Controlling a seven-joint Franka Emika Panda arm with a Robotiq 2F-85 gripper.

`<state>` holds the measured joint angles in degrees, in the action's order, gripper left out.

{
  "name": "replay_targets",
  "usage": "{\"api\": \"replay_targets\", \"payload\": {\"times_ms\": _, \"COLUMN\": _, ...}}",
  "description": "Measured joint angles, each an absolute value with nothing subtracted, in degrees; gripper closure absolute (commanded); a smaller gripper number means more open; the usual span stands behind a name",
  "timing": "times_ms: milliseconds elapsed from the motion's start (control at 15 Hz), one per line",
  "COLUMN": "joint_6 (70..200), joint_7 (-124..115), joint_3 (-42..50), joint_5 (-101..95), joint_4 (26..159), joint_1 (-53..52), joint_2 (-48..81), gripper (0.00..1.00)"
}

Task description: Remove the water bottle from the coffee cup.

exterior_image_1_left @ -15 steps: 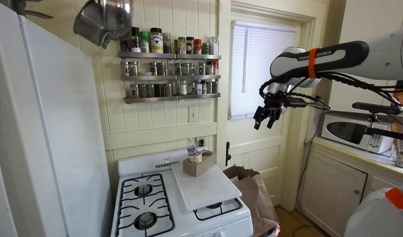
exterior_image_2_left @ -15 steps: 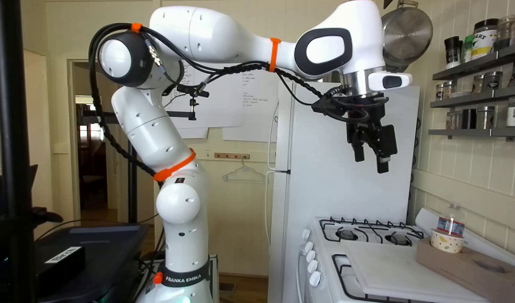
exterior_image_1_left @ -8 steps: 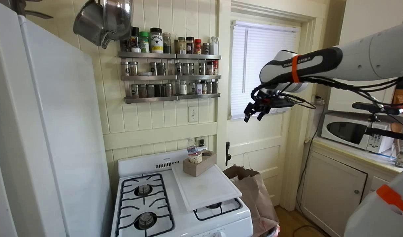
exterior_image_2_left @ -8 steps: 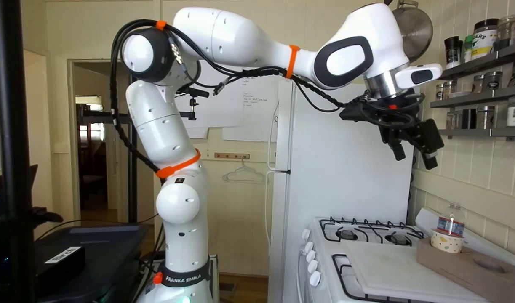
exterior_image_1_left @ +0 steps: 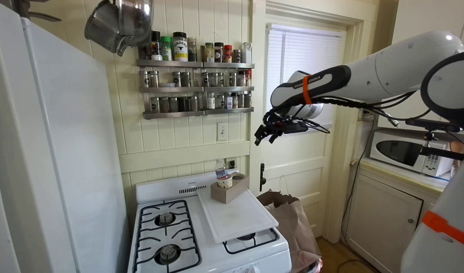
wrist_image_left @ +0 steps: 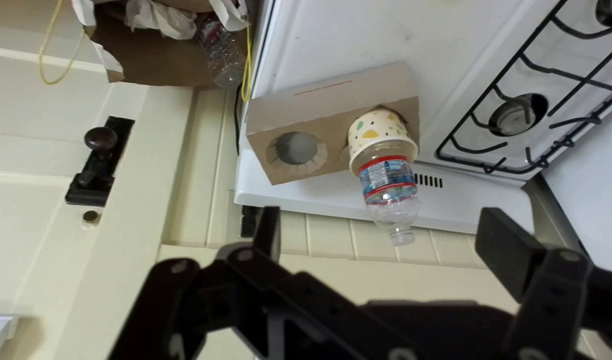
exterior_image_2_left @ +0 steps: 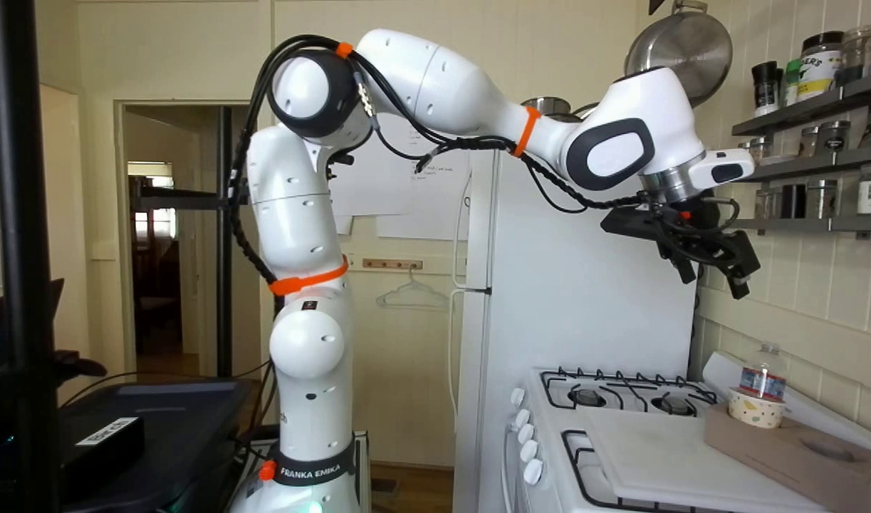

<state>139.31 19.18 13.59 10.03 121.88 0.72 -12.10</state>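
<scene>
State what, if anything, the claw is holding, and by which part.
Nothing is held: the claw stands open, away from the plastic water bottle, which sits in the patterned cup.

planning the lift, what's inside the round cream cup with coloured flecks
A clear plastic bottle with a blue-and-red label sits in the cup, neck and label showing. The cup hides the bottle's base and anything beneath.

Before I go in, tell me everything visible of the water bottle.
The water bottle looks like clear plastic, with a blue label edged in red and a narrow neck. It stands roughly upright, its base hidden inside the patterned coffee cup. Nothing else visibly touches it; the open jaws are apart. I can't tell whether it holds water.
</scene>
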Motion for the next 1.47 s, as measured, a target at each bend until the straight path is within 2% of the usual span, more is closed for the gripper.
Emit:
{"api": "replay_targets", "payload": {"times_ms": 800, "joint_6": 139.39, "joint_7": 19.17, "joint_3": 11.33, "joint_5": 9.82, "joint_4": 121.43, "joint_1": 1.53, "joint_2": -9.82, "gripper": 0.0}}
{"api": "replay_targets", "payload": {"times_ms": 1467, "joint_6": 145.78, "joint_7": 20.35, "joint_3": 6.51, "joint_5": 9.84, "joint_4": 116.38, "joint_1": 1.48, "joint_2": 2.22, "gripper": 0.0}}
